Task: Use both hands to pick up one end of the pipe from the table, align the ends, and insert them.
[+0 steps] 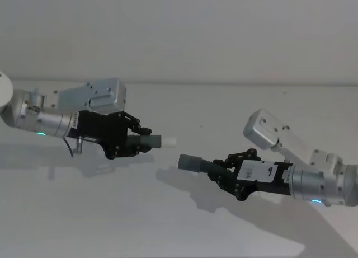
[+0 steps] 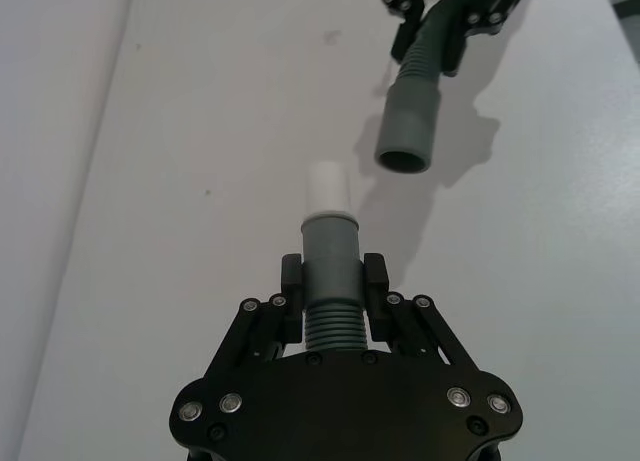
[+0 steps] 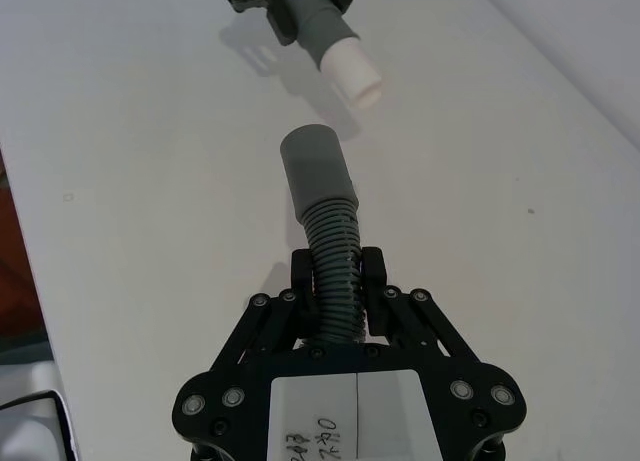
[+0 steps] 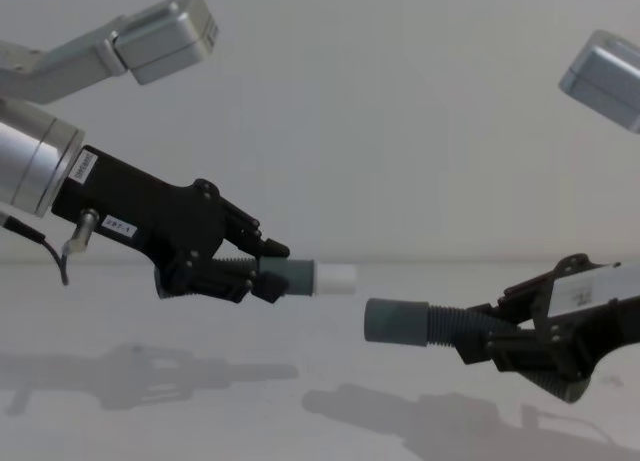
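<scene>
Above white table [image 1: 168, 224] | left claw [image 1: 146, 139]: white-tipped piece [image 1: 159, 141] | right claw [image 1: 219, 169]: ribbed piece [image 1: 196, 164]

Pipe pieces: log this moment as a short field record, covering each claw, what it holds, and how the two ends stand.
left claw: shut on the short piece, lifted off the table
right claw: shut on the ribbed piece, also lifted
white tip: points toward the grey socket
ends: apart, not yet inserted
alignment: socket sits lower than the tip in the chest view
</scene>
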